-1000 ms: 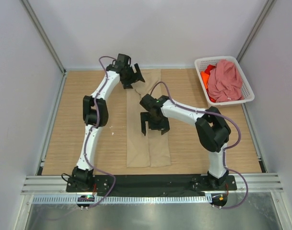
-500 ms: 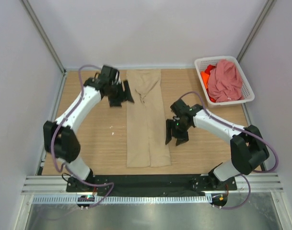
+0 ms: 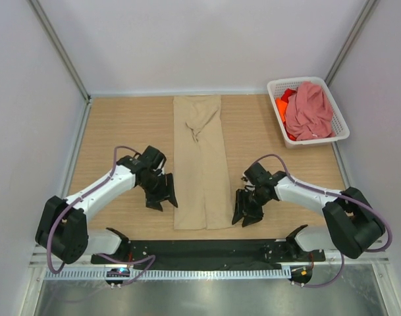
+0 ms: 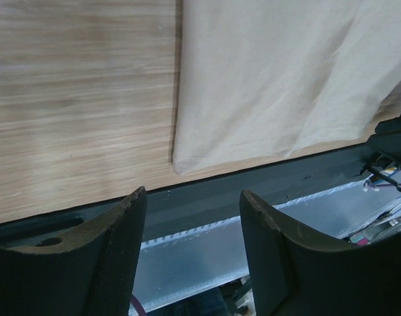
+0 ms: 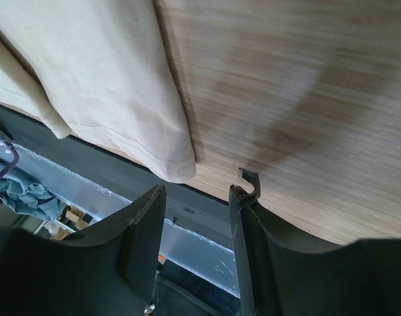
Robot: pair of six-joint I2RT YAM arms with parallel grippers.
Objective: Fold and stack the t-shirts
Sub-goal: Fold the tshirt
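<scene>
The white lattice basket sits at the far right corner of the wooden worktop. It holds a crumpled pink t-shirt heaped on top, with an orange t-shirt showing at its left side beneath the pink one.

The beige t-shirt lies outside the basket, flat on the middle of the worktop, folded into a long narrow strip that runs from the far edge toward the black base plate. The left gripper hangs just beside the strip's near left corner and the right gripper just beside its near right corner. Both pairs of jaws stand apart with nothing between them.

Only the overhead view shows the basket and the whole strip. The left wrist view shows the stitched hem at the near left corner, ending close to the base plate. The right wrist view shows doubled layers of cloth at the near right corner.
</scene>
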